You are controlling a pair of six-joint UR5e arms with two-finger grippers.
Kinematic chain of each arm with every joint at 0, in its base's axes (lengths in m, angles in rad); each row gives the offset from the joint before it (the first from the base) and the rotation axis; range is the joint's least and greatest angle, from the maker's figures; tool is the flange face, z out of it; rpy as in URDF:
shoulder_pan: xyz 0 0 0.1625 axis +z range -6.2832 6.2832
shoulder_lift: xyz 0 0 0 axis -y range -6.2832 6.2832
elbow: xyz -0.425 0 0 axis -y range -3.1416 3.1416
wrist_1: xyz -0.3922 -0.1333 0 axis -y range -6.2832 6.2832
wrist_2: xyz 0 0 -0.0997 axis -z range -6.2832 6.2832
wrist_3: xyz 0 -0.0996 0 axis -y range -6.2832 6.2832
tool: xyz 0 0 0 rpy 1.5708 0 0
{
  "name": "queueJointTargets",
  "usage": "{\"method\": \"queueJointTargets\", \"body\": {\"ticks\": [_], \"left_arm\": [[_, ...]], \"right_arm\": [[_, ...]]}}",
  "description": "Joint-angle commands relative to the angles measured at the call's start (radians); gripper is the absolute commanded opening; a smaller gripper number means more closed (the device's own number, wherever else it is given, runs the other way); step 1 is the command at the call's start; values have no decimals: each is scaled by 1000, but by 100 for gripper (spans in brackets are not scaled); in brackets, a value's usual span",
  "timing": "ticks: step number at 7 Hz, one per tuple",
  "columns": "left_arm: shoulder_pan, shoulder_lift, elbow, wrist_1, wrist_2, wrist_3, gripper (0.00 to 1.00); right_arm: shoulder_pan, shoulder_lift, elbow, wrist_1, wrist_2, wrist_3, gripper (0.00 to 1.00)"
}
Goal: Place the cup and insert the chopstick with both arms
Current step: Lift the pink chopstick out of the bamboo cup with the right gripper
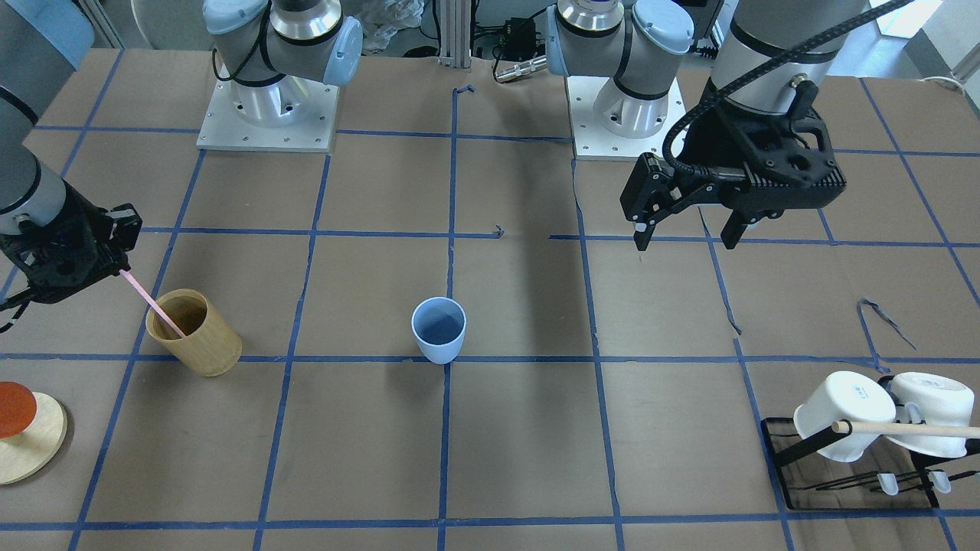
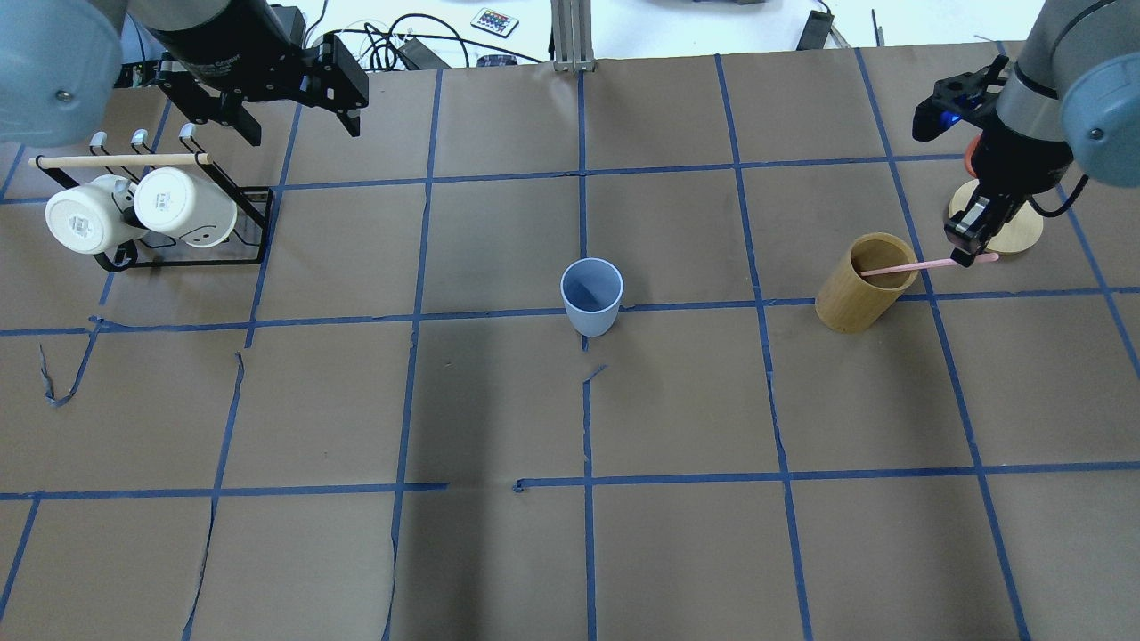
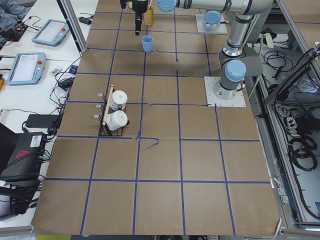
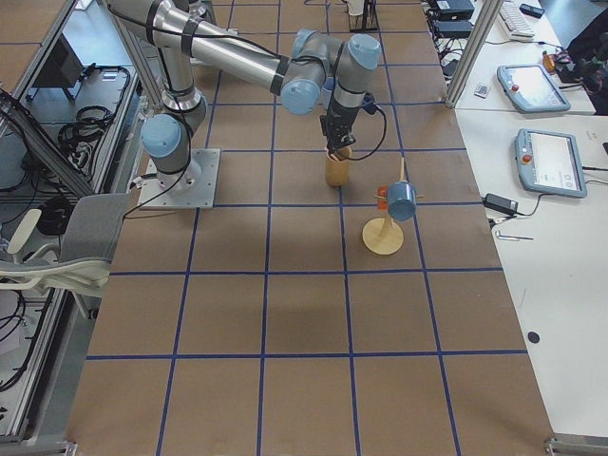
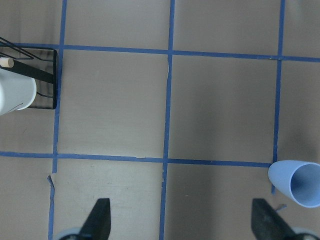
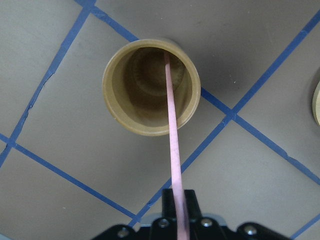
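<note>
The light-blue cup (image 1: 439, 329) stands upright and empty at the table's middle; it also shows in the overhead view (image 2: 591, 296) and at the lower right of the left wrist view (image 5: 295, 183). The pale-pink chopstick (image 1: 153, 304) leans with its lower end inside the tan wooden holder (image 1: 195, 333). My right gripper (image 1: 119, 268) is shut on the chopstick's upper end (image 2: 899, 267), just beside and above the holder (image 2: 866, 283). The right wrist view shows the chopstick (image 6: 172, 145) running down into the holder (image 6: 150, 85). My left gripper (image 1: 681, 233) is open and empty, high above the table, far from the cup.
A black rack (image 2: 258, 223) with two white mugs (image 2: 183, 206) and a wooden dowel stands near my left gripper (image 2: 303, 133). A round wooden base (image 2: 1015, 233) with an orange piece sits in front of my right gripper. Blue tape lines grid the brown table.
</note>
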Motion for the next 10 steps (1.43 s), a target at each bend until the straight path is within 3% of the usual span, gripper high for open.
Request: {"method": "queueJointTargets", "body": {"ticks": [1, 3, 5, 10], "left_arm": [[0, 2, -2, -1, 0, 0, 100], [0, 3, -2, -1, 0, 0, 100], [0, 2, -2, -1, -3, 0, 100], [0, 8, -12, -1, -2, 0, 100]], "right_arm": [[2, -12, -93, 124, 8, 3, 0], [5, -15, -241, 304, 27, 39, 0], [43, -21, -314, 383, 93, 142, 0], [481, 42, -317, 267, 193, 752, 0]]}}
